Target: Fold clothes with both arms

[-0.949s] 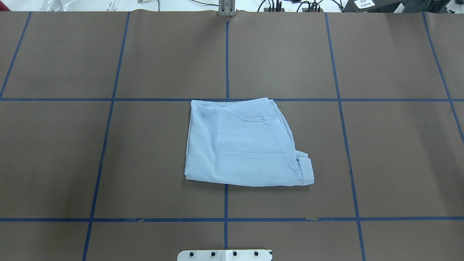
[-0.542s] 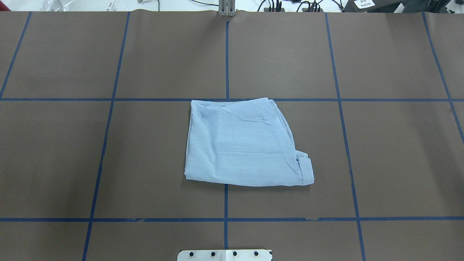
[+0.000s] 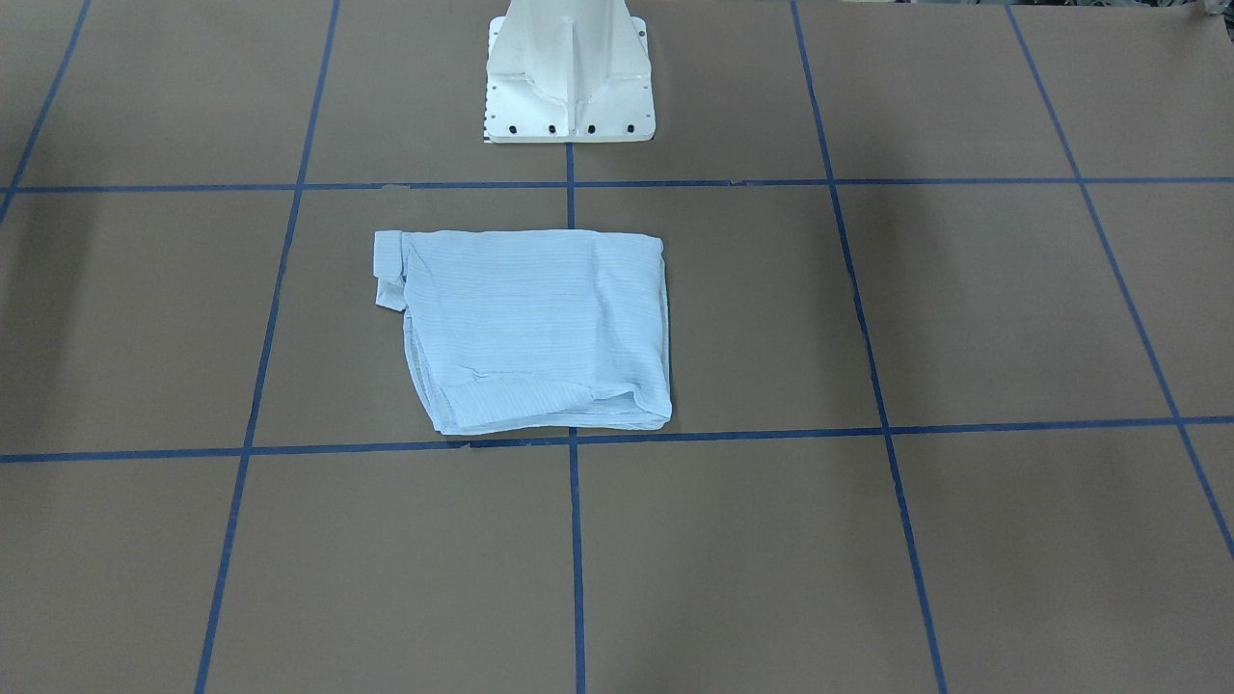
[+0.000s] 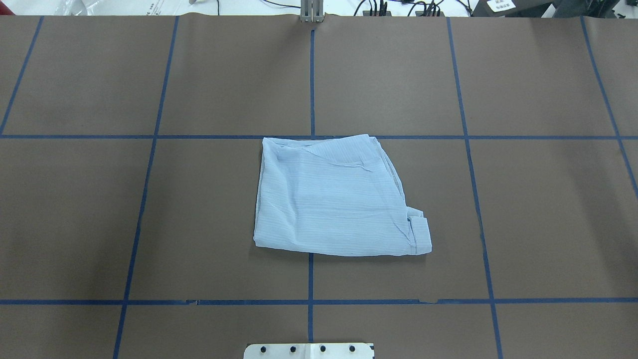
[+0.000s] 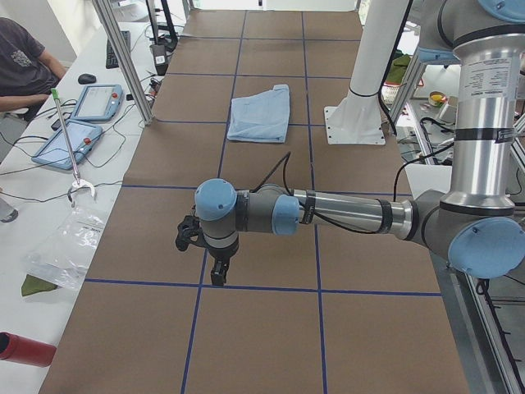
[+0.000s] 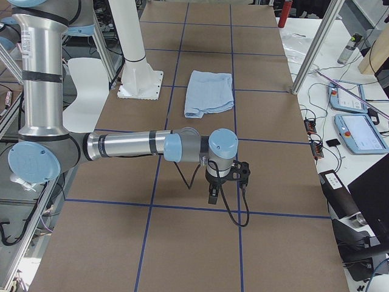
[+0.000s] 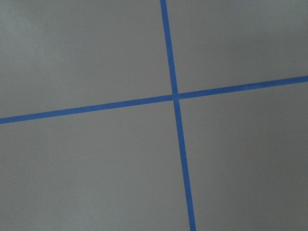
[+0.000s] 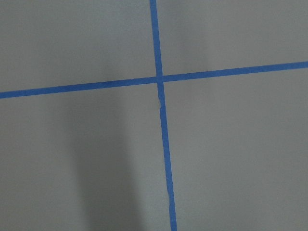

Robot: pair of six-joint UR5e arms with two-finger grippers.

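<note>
Found nothing shifted since the earlier overhead frames, logged the shirt point(image 4: 339, 197) folded flat near the front of the base point(image 4: 309, 350), sighted left gripper point(image 5: 217, 275) and right gripper point(image 6: 211, 198) well out either side of that base, finger spread impossible to tell, judged folding finished.

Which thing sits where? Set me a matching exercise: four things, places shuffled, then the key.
Things:
1. folded shirt
2. white pedestal base
3. left gripper
4. teach pendants

Places:
A. above the brown table cover by a blue tape line, far from the garment
B. lying flat in the table's middle, with no arm near it
C. on the white side bench, off the brown cover
D. standing at the robot-side edge of the table, on the centre tape line

Pairs: 1-B, 2-D, 3-A, 4-C
</note>
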